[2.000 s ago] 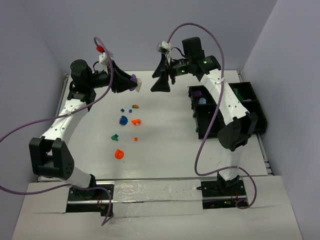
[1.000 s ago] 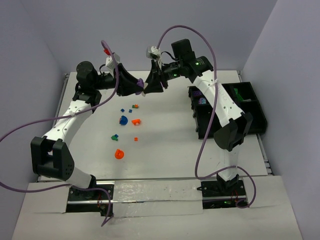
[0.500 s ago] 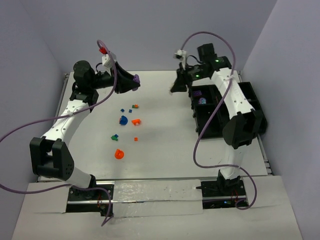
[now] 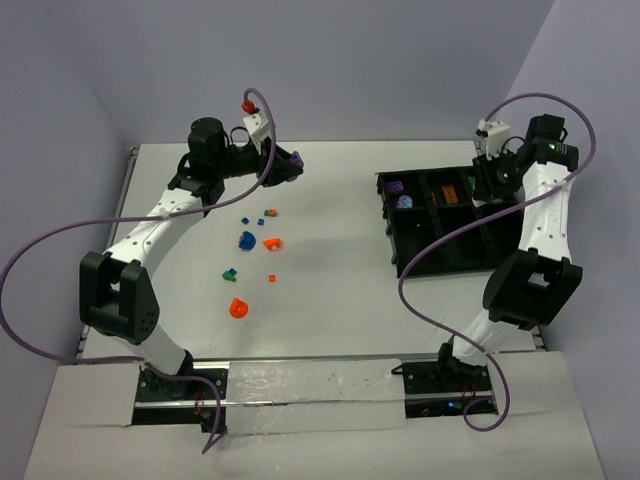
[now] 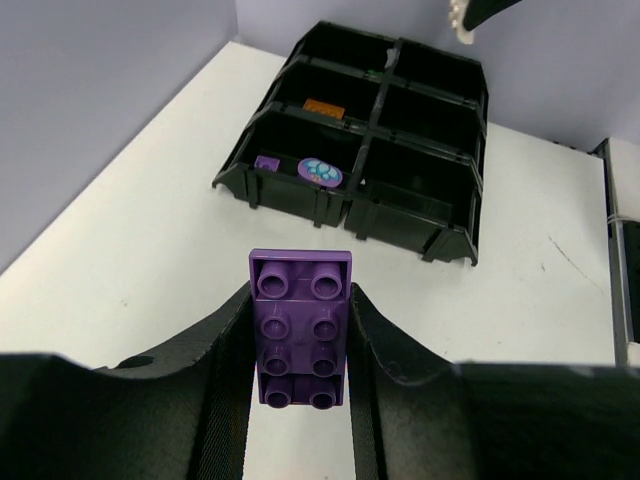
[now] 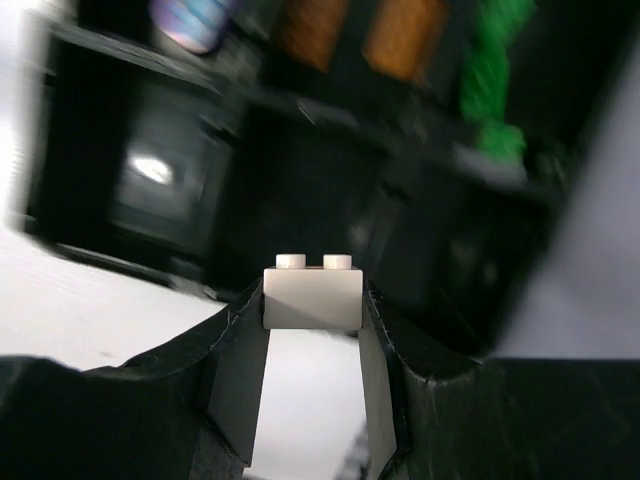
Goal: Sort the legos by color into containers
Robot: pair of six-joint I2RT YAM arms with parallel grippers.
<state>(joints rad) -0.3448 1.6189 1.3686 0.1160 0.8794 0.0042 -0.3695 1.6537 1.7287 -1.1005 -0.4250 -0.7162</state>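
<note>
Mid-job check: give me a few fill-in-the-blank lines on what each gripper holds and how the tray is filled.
The left gripper is shut on an eight-stud brick coloured ___.
The pale brick in the right gripper shows ___ studs on top.
In the tray, the orange pieces sit between the purple pieces and the ___ ones.
Missing words: purple, two, green.
</note>
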